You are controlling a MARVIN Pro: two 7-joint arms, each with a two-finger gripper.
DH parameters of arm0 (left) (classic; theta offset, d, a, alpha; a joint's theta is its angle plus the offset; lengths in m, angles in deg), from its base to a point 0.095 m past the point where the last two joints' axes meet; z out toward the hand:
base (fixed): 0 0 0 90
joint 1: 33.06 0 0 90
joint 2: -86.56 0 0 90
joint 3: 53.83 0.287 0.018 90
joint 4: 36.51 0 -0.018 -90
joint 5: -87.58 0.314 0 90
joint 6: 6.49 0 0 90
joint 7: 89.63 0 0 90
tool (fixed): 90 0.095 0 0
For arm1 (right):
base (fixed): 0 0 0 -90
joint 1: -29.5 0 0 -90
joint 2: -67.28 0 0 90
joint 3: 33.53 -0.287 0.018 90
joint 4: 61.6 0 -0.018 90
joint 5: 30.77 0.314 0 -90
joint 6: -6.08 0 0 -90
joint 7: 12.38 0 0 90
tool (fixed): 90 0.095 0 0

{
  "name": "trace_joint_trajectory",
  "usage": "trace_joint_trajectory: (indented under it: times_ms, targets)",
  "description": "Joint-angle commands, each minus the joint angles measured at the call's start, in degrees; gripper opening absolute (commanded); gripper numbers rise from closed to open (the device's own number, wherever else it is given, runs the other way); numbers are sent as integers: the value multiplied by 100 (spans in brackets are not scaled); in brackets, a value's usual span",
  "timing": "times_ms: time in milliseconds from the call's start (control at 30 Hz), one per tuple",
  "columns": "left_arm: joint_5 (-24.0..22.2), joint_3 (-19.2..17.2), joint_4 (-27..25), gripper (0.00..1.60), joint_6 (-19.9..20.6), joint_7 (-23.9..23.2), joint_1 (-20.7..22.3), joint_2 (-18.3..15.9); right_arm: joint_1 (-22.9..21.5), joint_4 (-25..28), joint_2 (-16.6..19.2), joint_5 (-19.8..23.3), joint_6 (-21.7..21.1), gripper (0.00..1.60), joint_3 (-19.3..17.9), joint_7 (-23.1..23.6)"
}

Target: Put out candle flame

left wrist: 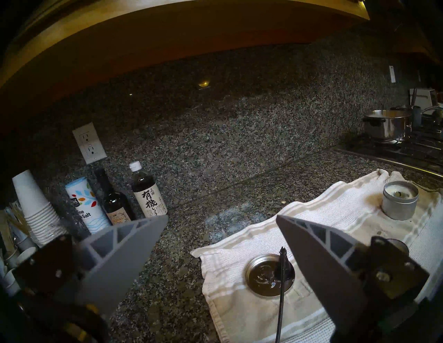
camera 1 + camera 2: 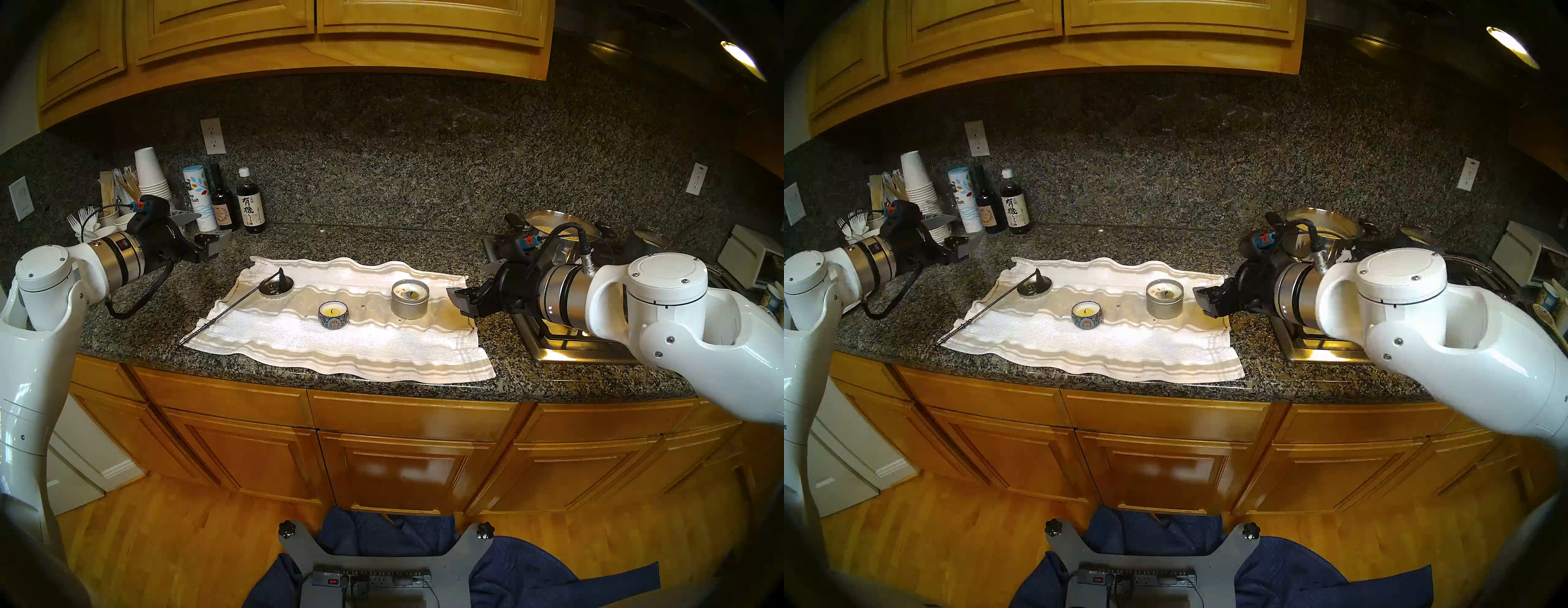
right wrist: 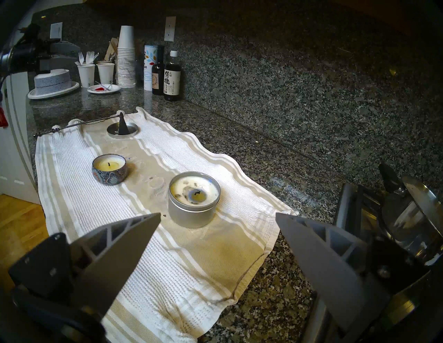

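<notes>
Your left hand is hanging wide open with nothing in it, above the table's back left part. Your right hand is also gaping open and empty, hovering at the towel's right edge. The snuffer is lying near the towel's left edge, its cone resting in a small tin lid. The small patterned candle is sitting mid-towel, the silver tin candle near the right edge. You are seeing no flame on either wick, so the job is looking finished.
</notes>
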Motion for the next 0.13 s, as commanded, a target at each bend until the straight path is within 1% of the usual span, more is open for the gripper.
trace_joint_trajectory:
  times_ms: [0,100]
  targets:
    - [-51,-116,-93,160,-27,5,178,-59,-146,5,5,-3,44,160,-146,13]
    - [-54,-115,-93,160,-27,8,177,-62,-146,5,5,-3,44,160,-146,13]
